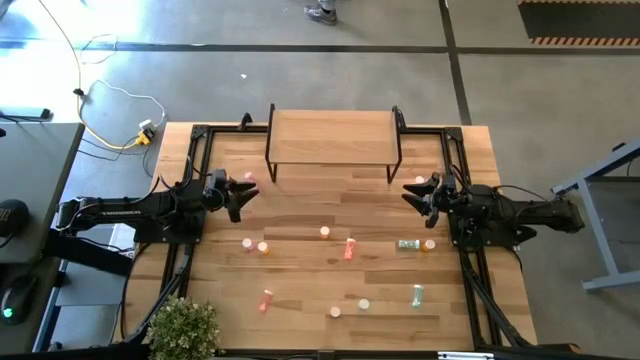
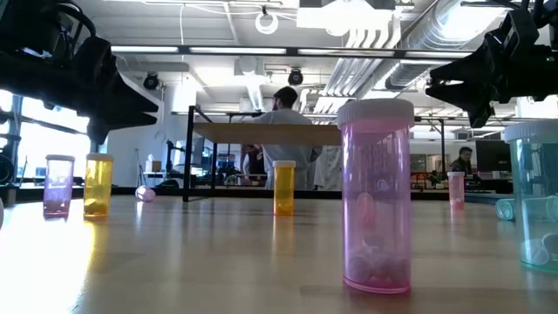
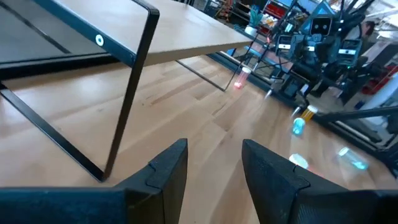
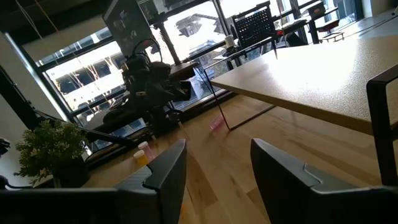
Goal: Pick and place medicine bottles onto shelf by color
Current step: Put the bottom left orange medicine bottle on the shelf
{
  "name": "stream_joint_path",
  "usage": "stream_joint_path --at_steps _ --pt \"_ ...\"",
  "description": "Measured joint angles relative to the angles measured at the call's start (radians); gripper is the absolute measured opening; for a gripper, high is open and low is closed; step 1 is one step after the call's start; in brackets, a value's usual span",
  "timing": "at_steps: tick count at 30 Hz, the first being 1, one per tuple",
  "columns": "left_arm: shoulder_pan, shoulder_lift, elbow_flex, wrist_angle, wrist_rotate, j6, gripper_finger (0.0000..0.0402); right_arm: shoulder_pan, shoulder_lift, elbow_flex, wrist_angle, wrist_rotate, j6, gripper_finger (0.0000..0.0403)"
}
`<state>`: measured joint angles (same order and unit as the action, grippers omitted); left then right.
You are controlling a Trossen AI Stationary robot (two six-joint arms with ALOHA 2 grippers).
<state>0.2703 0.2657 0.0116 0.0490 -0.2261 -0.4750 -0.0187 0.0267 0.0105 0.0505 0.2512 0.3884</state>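
2 dark arms are hovering over a wooden table (image 1: 300,290). The left gripper (image 1: 243,193) at 9 o'clock and the right gripper (image 1: 411,190) at 3 o'clock are both holding their fingers apart, empty. Medicine bottles (image 1: 349,249) are lying scattered toward 6 o'clock; the shelf (image 1: 333,137) is standing bare at 12 o'clock.

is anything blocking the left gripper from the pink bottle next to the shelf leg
Nothing visible does. The left gripper hangs open beside the pink bottle, with bare table between them. The shelf top is bare too.
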Motion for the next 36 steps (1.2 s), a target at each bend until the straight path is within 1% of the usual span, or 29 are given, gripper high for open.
stream_joint_path --at_steps 5,10,13,15,18,21,24,28,32,36 --pt "0.0 0.0 0.0 0.0 0.009 -0.028 0.0149 0.0 0.0 0.0 0.0 0.0 0.0 0.017" --pt "0.0 0.0 0.0 0.001 -0.015 -0.029 0.0186 0.0 0.0 0.0 0.0 0.0 0.0 0.017" --pt "0.0 0.0 0.0 0.034 -0.021 -0.102 0.0208 0.0 0.0 0.0 0.0 0.0 0.0 0.017" --pt "0.0 0.0 0.0 0.083 -0.009 -0.136 0.0215 0.0 0.0 0.0 0.0 0.0 0.0 0.017" --pt "0.0 0.0 0.029 0.118 0.027 -0.093 0.0217 0.0 0.0 0.0 0.0 0.0 0.0 0.017" --pt "0.0 0.009 0.102 0.1 0.078 -0.022 0.0211 0.0 0.0 0.0 0.0 0.0 0.0 0.017" --pt "0.0 0.038 0.191 0.018 0.128 0.035 0.0205 0.0 0.0 0.0 0.0 0.0 0.0 0.017" --pt "0.0 0.103 0.329 -0.18 0.18 0.087 0.0199 0.0 0.0 0.0 0.0 0.0 0.0 0.017" --pt "0.0 0.185 0.459 -0.357 0.23 0.095 0.0196 0.0 0.0 0.0 0.0 0.0 0.0 0.017" --pt "-0.009 0.266 0.561 -0.459 0.271 0.094 0.0195 0.0 0.0 0.0 0.0 0.0 0.0 0.017"
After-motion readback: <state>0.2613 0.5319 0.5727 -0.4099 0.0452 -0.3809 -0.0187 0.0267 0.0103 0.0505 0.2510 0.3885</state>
